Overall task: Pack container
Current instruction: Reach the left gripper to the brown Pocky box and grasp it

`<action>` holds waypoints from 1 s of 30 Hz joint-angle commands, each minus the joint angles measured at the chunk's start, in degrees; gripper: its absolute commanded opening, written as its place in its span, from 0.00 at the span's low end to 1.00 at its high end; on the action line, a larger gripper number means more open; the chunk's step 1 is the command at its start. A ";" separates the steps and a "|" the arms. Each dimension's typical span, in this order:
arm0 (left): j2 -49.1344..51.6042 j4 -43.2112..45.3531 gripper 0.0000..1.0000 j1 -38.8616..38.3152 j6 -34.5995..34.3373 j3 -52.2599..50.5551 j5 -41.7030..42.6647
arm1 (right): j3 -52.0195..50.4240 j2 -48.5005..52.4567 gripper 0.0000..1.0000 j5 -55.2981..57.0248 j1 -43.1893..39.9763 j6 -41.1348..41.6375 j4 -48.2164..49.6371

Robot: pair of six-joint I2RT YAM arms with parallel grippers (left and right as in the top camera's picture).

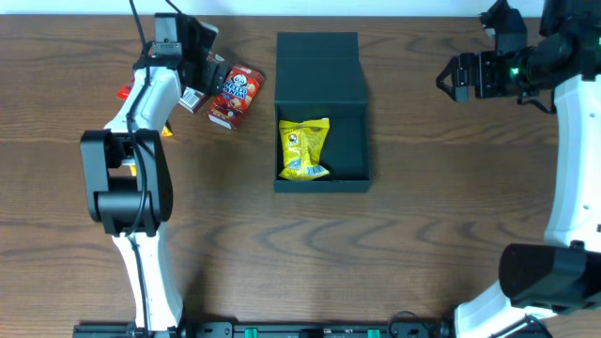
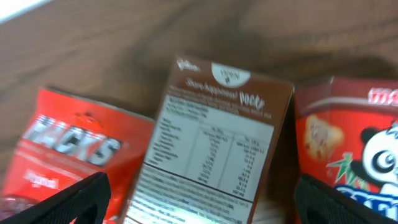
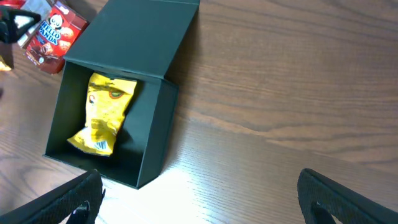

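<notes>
Teal-black square cardboard box (image 1: 349, 141), lid (image 1: 317, 61) open — between left jaws and right jaws, touching neither; both spread open.

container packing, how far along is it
Done: a yellow snack packet lies inside the open dark teal cardboard box. In hand: the open left gripper hovers over a brown Pocky box. Left: that, a red snack packet, a red Hello Panda box and something yellow, then the lid.

Left wrist view, blurred — small print on the Pocky box (image 2: 211, 143) unreadable; red snack packet (image 2: 68, 155) cut off left, Hello Panda box (image 2: 348, 149) cut off right; left gripper (image 2: 202, 202) mostly below the frame.
</notes>
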 commanded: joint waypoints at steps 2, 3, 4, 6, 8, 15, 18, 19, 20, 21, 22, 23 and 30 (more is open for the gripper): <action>2.32 -0.57 0.95 0.09 4.26 -0.26 0.59 | 0.07 -0.68 0.99 0.00 -0.35 0.66 -0.07; 2.56 -0.59 0.95 0.09 5.88 -0.26 0.59 | 0.07 -0.68 0.99 0.00 -0.35 0.66 -0.07; 2.82 -0.74 0.95 0.09 7.02 -0.26 0.59 | 0.07 -0.68 0.99 0.00 -0.33 0.66 -0.07; 3.41 -1.14 0.95 0.11 8.76 -0.26 0.59 | 0.07 -0.68 0.99 -0.02 -0.31 0.66 -0.07; 3.87 -1.60 0.95 0.13 8.79 -0.26 0.59 | 0.07 -0.68 0.99 -0.02 -0.28 0.66 -0.07; 4.55 -2.34 0.95 0.15 8.76 -0.28 0.94 | 0.07 -0.68 0.99 -0.02 -0.28 0.70 -0.09; 4.98 -3.04 0.95 0.15 8.79 -0.35 1.22 | 0.07 -0.68 0.99 -0.04 -0.28 0.70 -0.11; 5.20 -2.84 0.95 0.20 8.83 -0.35 1.01 | 0.07 -0.68 0.99 -0.04 -0.28 0.74 -0.13; 5.22 -2.62 0.95 0.22 8.96 -0.35 1.01 | 0.07 -0.68 0.99 -0.04 -0.28 0.79 -0.17; 5.22 -1.81 0.95 0.22 9.22 -0.35 0.83 | 0.07 -0.68 0.99 -0.02 -0.28 1.09 -0.24; 5.22 -0.81 0.95 0.22 9.22 -0.35 0.00 | 0.07 -0.68 0.99 -0.04 -0.28 1.09 -0.31; 5.22 0.11 0.95 0.20 9.20 -0.35 -1.03 | 0.07 -0.68 0.99 -0.04 -0.28 1.09 -0.31; 3.41 4.85 0.95 -0.46 9.20 -0.17 -4.55 | 0.07 -0.68 0.99 -0.04 -0.28 1.11 -0.70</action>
